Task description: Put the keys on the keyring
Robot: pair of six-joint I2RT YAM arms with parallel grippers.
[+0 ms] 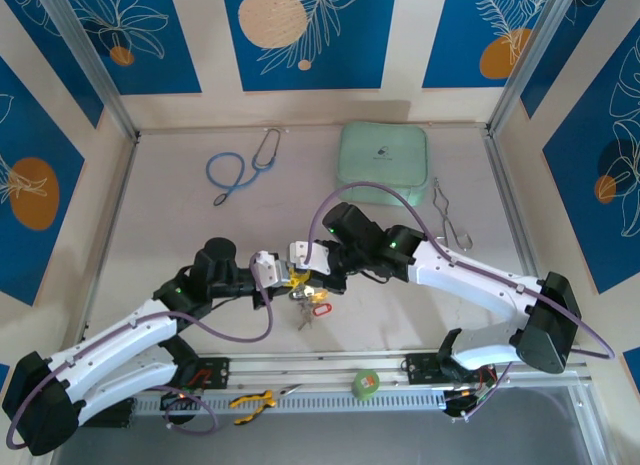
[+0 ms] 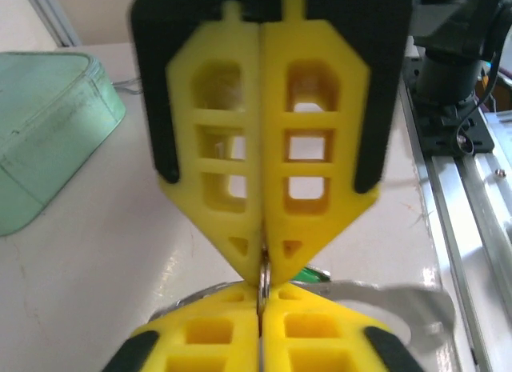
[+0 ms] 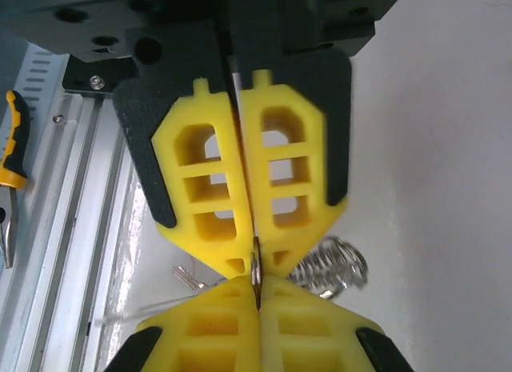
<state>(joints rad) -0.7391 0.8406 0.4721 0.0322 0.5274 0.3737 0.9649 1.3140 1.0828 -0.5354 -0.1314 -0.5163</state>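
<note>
My left gripper and right gripper meet tip to tip above the middle of the table. Both are shut on the thin silvery edge of the keyring, seen edge-on between the two pairs of yellow fingers. In the left wrist view my left gripper is at the top, the right one below it. In the right wrist view my right gripper pinches the same edge. A blurred coiled silvery loop hangs just beside it. The keys dangle below with a red tag; one metal key and a green head peek out.
A blue stethoscope and a mint-green case lie at the back. Metal tongs lie at the right. On the front rail sit a green tape roll and yellow-handled pliers.
</note>
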